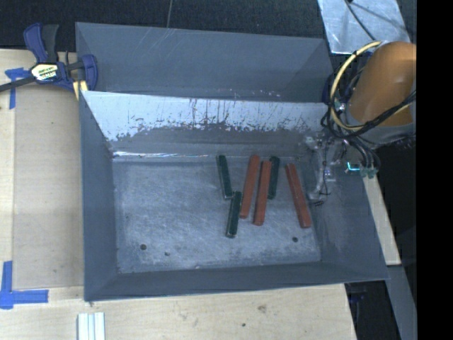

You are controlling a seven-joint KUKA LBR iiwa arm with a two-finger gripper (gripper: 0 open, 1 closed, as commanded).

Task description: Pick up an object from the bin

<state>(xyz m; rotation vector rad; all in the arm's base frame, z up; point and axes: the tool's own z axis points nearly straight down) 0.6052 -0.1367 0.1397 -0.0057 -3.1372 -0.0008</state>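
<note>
My gripper (320, 190) hangs at the right side of the bin floor, fingers pointing down, just right of a reddish-brown stick (298, 196) that lies lengthwise near the right wall. No thing shows between the fingers. Left of that stick lie a short dark green stick (272, 177) and two more reddish-brown sticks (256, 190) side by side.
Further left, two dark green sticks (224, 175) (233, 214) lie end to end near the bin's middle. The arm with its orange cover and cables stands over the bin's right rim. The left half of the floor is bare metal.
</note>
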